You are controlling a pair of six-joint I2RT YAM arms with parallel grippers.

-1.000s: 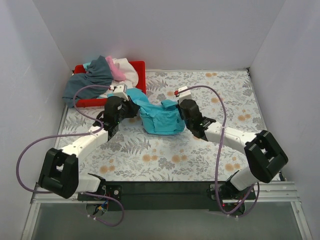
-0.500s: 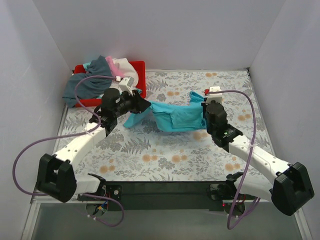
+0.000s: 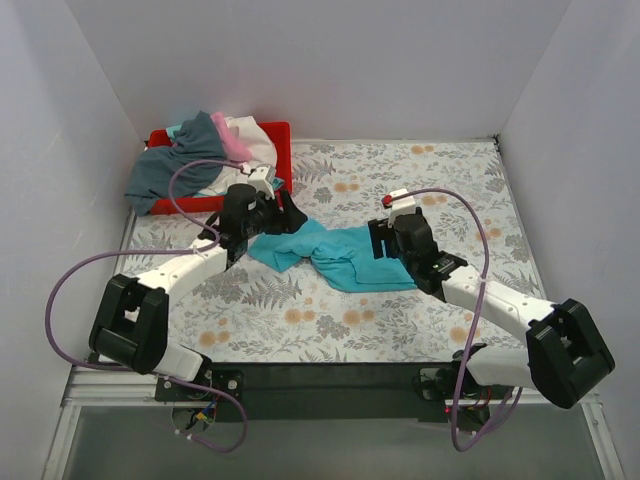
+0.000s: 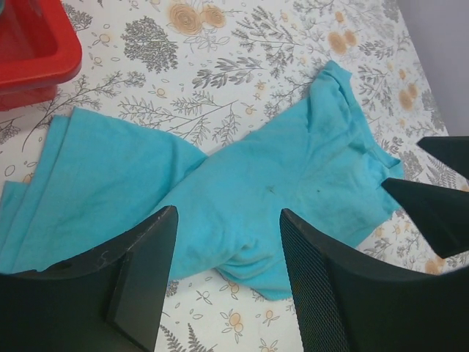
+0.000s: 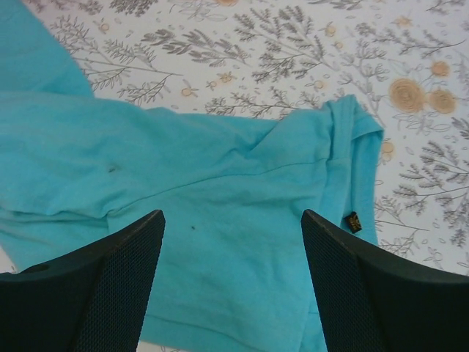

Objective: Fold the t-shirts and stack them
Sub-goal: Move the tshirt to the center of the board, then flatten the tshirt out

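A bright turquoise t-shirt (image 3: pixel 335 255) lies rumpled and partly spread on the flowered table, between the two arms. My left gripper (image 3: pixel 288 218) hovers open over its left end, and in the left wrist view the cloth (image 4: pixel 256 169) shows between the spread fingers of that gripper (image 4: pixel 227 213), untouched. My right gripper (image 3: pixel 384 240) stands open above the shirt's right end. The right wrist view shows the shirt (image 5: pixel 220 183), with a small dark label, under the empty gripper (image 5: pixel 232 213). More t-shirts are heaped at the back left: slate grey (image 3: pixel 178 160), white (image 3: pixel 258 140) and pink (image 3: pixel 236 142).
A red plastic tray (image 3: pixel 283 150) at the back left holds the heap of shirts, and its corner (image 4: pixel 37 51) shows in the left wrist view. White walls close in the table on the left, back and right. Purple cables loop off both arms.
Both grippers have opened and let go of the turquoise shirt, which was stretched between them and now lies on the table. Both grippers have moved closer together.
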